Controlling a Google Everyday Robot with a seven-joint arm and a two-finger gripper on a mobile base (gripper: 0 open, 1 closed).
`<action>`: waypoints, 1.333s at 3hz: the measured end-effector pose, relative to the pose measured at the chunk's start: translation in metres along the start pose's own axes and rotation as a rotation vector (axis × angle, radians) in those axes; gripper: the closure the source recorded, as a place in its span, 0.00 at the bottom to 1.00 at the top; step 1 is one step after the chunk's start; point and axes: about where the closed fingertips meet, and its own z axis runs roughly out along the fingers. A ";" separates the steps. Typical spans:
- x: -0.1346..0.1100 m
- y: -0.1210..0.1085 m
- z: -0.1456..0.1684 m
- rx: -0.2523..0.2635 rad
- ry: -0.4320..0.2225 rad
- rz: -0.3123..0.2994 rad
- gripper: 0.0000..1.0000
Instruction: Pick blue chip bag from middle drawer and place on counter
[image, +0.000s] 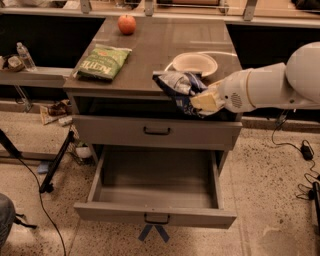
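Speckled terrazzo floor (270, 190) spreads around the bench (165, 50), with a blue tape cross (154, 232) stuck down in front and a black power adapter (306, 149) lying to the right. A low grey shelf (40, 76) at left carries a water bottle (25, 56). My gripper (202, 102) hangs at the bench's front edge, clamped on the blue chip bag (177, 85).

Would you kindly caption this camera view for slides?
Gripper holds the blue chip bag at the front of the counter, near the bowl.
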 end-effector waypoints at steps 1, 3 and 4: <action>-0.031 -0.017 0.016 0.004 -0.045 -0.069 1.00; -0.090 -0.040 0.020 0.054 -0.088 -0.186 1.00; -0.126 -0.056 0.071 0.031 -0.131 -0.211 1.00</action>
